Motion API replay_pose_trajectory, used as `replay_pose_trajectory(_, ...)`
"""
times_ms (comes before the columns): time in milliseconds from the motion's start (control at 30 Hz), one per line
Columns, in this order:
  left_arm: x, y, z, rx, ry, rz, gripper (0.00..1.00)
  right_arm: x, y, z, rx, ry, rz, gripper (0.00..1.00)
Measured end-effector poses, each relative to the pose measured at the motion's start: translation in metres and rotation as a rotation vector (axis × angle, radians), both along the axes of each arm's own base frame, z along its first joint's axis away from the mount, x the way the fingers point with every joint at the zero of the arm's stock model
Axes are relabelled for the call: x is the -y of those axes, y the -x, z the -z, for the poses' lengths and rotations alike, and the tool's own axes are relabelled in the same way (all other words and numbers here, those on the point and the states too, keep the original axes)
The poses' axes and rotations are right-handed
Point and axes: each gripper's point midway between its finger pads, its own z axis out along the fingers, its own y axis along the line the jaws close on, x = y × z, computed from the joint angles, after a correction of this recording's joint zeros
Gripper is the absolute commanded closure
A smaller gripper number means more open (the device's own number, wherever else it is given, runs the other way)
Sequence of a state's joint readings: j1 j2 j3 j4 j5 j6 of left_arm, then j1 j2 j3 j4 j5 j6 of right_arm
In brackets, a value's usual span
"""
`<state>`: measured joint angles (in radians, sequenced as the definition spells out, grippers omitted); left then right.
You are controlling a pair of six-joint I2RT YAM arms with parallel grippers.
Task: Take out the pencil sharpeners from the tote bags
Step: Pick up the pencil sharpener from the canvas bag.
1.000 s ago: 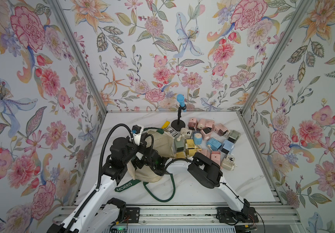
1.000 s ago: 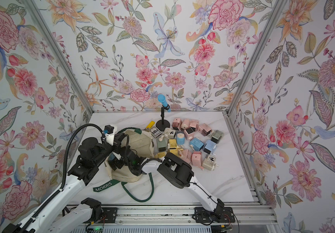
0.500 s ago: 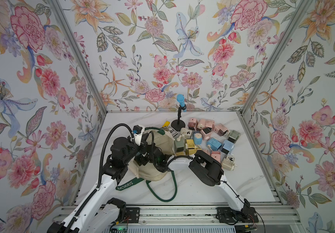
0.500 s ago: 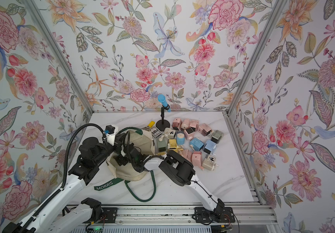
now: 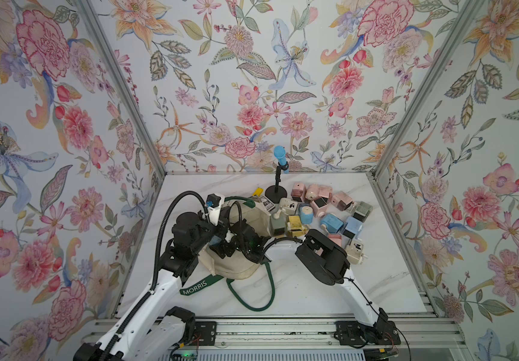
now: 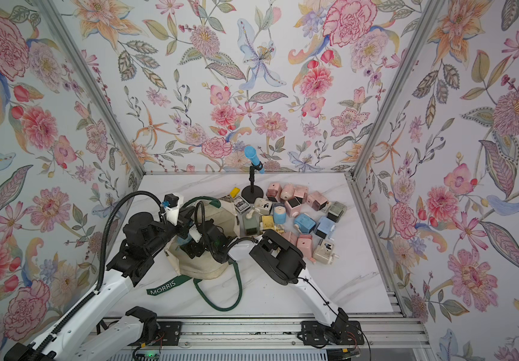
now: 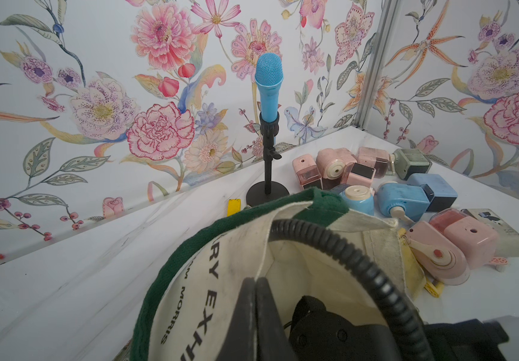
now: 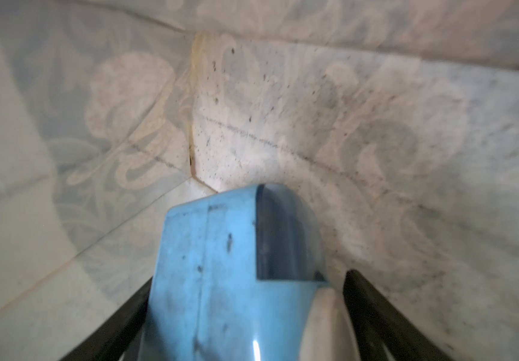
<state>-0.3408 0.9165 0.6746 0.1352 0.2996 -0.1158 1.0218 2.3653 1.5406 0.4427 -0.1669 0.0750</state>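
The cream canvas tote bag [image 5: 236, 270] with dark green handles sits just below the middle of both top views on the white marble tabletop [image 5: 299, 290]. Both black wrists [image 5: 242, 237] crowd over its mouth, so I cannot see inside from up there. Its green strap lettered MORRIS [image 5: 195, 287] trails toward the lower left. At the bottom centre of the left wrist view the left gripper [image 7: 254, 289] has its two black fingers pressed flat together on the bag's wall, their bases cut off by the frame edge, while a black ribbed cable [image 7: 345, 250] arches across the opening. The right gripper [image 8: 250, 278] is deep inside the bag. Its wrist view is blurred, showing only pale cloth and, low in the frame, a light blue plastic pencil sharpener [image 8: 208, 265] with a dark drawer, between widely spread fingers [image 8: 367, 300]; its lower end runs out of frame. Right of the bag in both top views lies a heap of pastel pencil sharpeners [image 5: 330, 223], touching one another, the nearest ones covered by the right arm's dark elbow [image 5: 320, 259]. A blue microphone on a black stand [image 5: 280, 156] rises behind them, with a flat yellow bar [image 5: 257, 191] and a small dark printed box [image 5: 266, 203] beside its base, its print too small to read
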Motion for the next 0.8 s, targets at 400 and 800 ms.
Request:
replay_pose_trajectory(400, -0.003, -0.002, 0.0, 0.001, -0.003, -0.02, 1.0, 0.001, 0.017, 0.0, 0.052, 0.041, -0.061, 0.35)
replay_pose_trajectory(800, -0.013, -0.022, 0.007, -0.063, 0.035, -0.098, 1.0, 0.044, 0.071, -0.043, 0.139, 0.049, -0.131, 0.37)
